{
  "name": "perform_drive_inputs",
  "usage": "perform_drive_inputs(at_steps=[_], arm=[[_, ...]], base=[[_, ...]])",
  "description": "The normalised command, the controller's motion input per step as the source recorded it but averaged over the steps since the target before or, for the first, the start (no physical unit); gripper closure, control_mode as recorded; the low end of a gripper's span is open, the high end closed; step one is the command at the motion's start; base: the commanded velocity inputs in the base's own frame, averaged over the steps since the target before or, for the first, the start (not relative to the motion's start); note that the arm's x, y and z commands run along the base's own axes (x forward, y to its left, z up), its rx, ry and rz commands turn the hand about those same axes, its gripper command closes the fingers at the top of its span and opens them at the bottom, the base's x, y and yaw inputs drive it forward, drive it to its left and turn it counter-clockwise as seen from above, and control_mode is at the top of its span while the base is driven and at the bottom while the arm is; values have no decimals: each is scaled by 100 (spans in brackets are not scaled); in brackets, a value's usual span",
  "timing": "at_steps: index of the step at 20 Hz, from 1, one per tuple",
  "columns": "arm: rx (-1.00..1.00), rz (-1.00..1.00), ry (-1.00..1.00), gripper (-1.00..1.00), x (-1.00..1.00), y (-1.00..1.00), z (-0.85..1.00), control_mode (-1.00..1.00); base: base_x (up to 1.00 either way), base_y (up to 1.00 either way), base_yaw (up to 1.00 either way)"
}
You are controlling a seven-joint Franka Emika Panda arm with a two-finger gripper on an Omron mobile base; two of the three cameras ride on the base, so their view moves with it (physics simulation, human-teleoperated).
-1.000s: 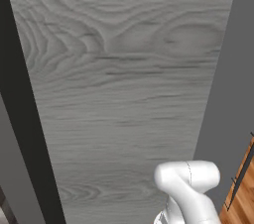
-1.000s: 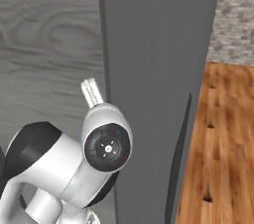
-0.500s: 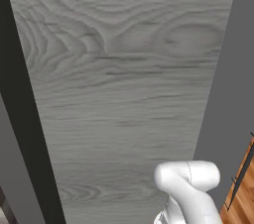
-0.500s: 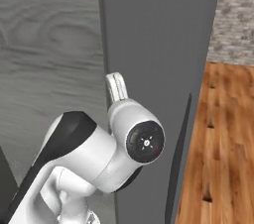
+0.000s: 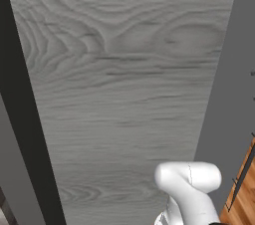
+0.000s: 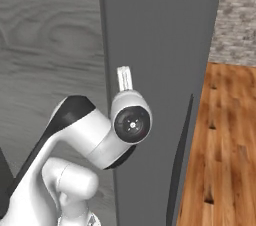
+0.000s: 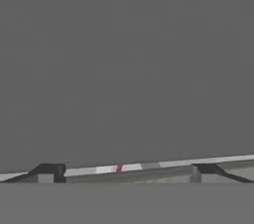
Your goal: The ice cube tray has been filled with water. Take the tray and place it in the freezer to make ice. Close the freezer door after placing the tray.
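Observation:
A grey wood-grain slab is close in front of the base; it also shows at the left of the right base view [image 6: 50, 45]. To its right stands the open freezer door, a plain dark grey panel [image 6: 160, 45] with a thin dark vertical bar [image 6: 186, 140] near its right edge. My wrist [image 6: 132, 122] is raised against that panel. In the hand view my gripper [image 7: 125, 172] is open, its fingertips [image 7: 47, 171] far apart with nothing held between them, facing a flat dark grey surface at close range. The ice cube tray is out of view.
A thin pale strip with a small pink mark [image 7: 119, 168] runs between the fingertips; I cannot tell what it is. Wooden floor [image 6: 225, 145] lies to the right, with a brick wall [image 6: 237, 15] behind it. A dark gap [image 5: 22, 119] runs down the slab's left side.
In the right base view my wrist has swung right toward the plain dark panel and risen a little. The door and the base have not moved. The gripper has stayed open.

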Motion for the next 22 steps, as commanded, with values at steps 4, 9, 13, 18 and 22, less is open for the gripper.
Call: perform_drive_inputs(at_steps=[4,9,13,18,22], arm=[[0,-22,0,-100,55,-5,-14,-100],[0,-12,0,-100,55,-12,-13,-100],[0,-4,0,-100,56,-11,-11,-100],[2,0,0,-100,57,-16,-7,-100],[3,0,0,-100,54,-10,-10,-100]], base=[[0,0,0],[0,0,0],[0,0,0],[0,0,0],[0,0,0]])
